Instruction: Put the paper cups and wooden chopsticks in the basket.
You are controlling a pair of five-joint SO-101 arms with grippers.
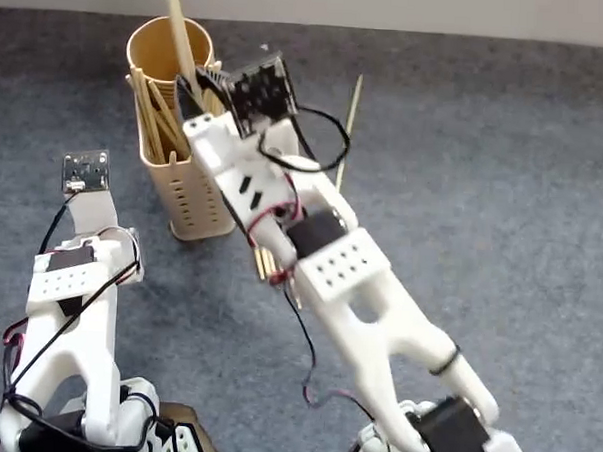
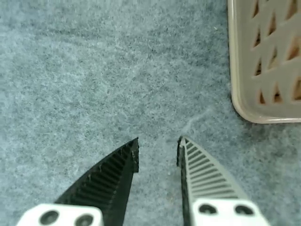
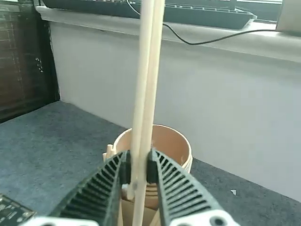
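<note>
Pale slim chopsticks (image 3: 146, 70) upright in right tool (image 3: 138, 165)

The high camera looks down and forward over the grey carpeted bench (image 1: 483, 194) from behind the two white arms (image 1: 369, 289). The left wrist camera hangs close above that bench, facing down past the left claw (image 2: 158, 141), and catches a corner of the beige slotted plastic basket (image 2: 244, 70). The right wrist camera faces nearly level past the right claw (image 3: 138, 160), clamped on pale wooden chopsticks (image 3: 146, 70), toward a pale wall (image 3: 225, 94). The high view shares the basket with the left wrist view, and the tan paper cup (image 3: 164, 139) with the right.
</note>
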